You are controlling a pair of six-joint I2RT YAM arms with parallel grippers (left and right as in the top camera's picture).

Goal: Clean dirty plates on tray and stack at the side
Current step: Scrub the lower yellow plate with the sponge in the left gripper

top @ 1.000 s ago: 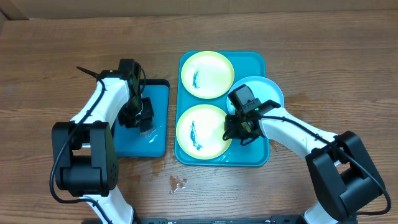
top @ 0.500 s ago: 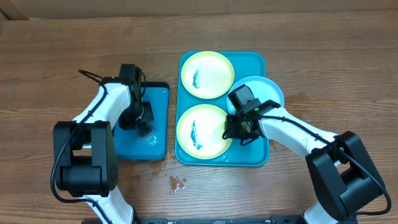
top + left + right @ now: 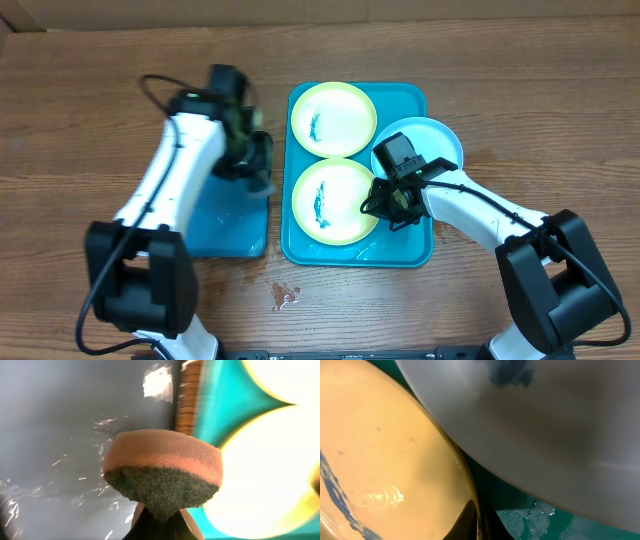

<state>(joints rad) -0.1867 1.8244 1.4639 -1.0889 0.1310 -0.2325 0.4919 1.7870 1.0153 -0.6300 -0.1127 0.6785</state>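
Two yellow-green plates lie on the turquoise tray [image 3: 400, 255], the far one [image 3: 333, 120] and the near one [image 3: 325, 200], both with blue-green smears. The light blue plate [image 3: 435, 140] overlaps the tray's right rim. My right gripper [image 3: 385, 207] is shut on the near plate's right rim, and the wrist view shows its fingers [image 3: 480, 522] pinching the yellow rim [image 3: 380, 460] under the light blue plate [image 3: 545, 425]. My left gripper [image 3: 257, 165] is shut on a brown-and-green sponge [image 3: 162, 472] over the small tray's right edge, beside the turquoise tray [image 3: 215, 405].
The smaller dark-rimmed blue tray [image 3: 225, 225] lies left of the turquoise tray and holds water, its wet surface showing in the left wrist view [image 3: 65, 435]. A small water spill [image 3: 285, 295] is on the wooden table in front of the trays.
My left gripper rose from the small tray and moved back and right with the sponge, toward the turquoise tray. The near plate shifted slightly right in my right gripper.
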